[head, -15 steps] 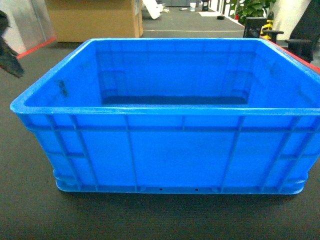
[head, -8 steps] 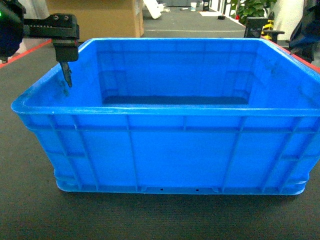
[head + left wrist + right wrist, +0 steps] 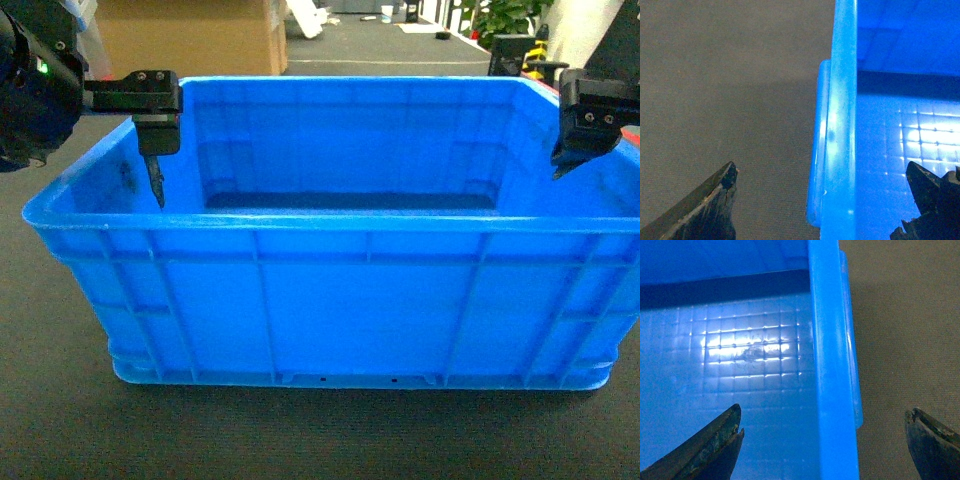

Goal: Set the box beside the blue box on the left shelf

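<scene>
Straddling box (image 3: 330, 300) rims: left tool (image 3: 822, 200), right tool (image 3: 822, 440).

The large bright blue plastic crate (image 3: 340, 290) runs off the head view's right edge. Its near wall hides most of its floor. Both wrist views cut off the black gripper fingers (image 3: 705, 210) (image 3: 710, 450), showing only tips.

Box (image 3: 330, 300) is glossy blue plastic, grid-textured floor; my fingertips (image 3: 715, 205) look matt black, carpet (image 3: 725, 90) rough, woven.
</scene>
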Available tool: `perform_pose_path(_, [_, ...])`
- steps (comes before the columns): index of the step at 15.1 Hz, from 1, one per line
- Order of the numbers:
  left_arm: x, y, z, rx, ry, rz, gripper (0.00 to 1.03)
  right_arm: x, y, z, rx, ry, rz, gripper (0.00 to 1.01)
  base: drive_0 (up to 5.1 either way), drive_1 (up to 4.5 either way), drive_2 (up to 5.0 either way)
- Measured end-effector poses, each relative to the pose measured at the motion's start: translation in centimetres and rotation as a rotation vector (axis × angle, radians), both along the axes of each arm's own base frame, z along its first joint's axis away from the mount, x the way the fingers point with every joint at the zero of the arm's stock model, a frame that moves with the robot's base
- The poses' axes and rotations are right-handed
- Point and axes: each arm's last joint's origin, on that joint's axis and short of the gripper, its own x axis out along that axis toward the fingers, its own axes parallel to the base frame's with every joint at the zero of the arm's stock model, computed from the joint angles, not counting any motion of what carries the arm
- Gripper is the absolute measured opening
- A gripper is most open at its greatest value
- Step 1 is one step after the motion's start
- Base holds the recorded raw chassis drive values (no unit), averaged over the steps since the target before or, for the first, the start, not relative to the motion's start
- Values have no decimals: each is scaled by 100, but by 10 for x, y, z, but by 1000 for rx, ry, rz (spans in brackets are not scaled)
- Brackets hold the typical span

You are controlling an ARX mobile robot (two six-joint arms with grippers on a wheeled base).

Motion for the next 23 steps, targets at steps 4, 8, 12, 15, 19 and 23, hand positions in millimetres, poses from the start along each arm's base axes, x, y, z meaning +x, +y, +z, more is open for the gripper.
perform_pose_path(4, [6, -6, -11, -6, 49, -28, 98, 3, -2, -10, 12, 19, 4, 89, 0, 0, 0])
perform_pose_path(8, [7, -8, -12, -3, 62, -35, 85, 3, -2, -12, 8, 24, 8, 50, 0, 0, 0])
perform_pose_path(12, [7, -7, -11, 2, 74, -37, 47, 3, -4, -13, -4, 19, -5, 20, 0, 0, 0])
perform_pose_path(15, [7, -5, -11, 1, 77, -33, 21, 3, -2, -14, -13, 10, -3, 18, 0, 0, 0])
perform_pose_path(19, [-10, -2, -6, 35, -88, -37, 20, -15, 8, -10, 12, -89, -3, 18, 0, 0, 0])
perform_pose_path(23, [-47, 3, 26, 38, -346, -32, 20, -52, 12, 25, 20, -282, -11, 18, 0, 0, 0])
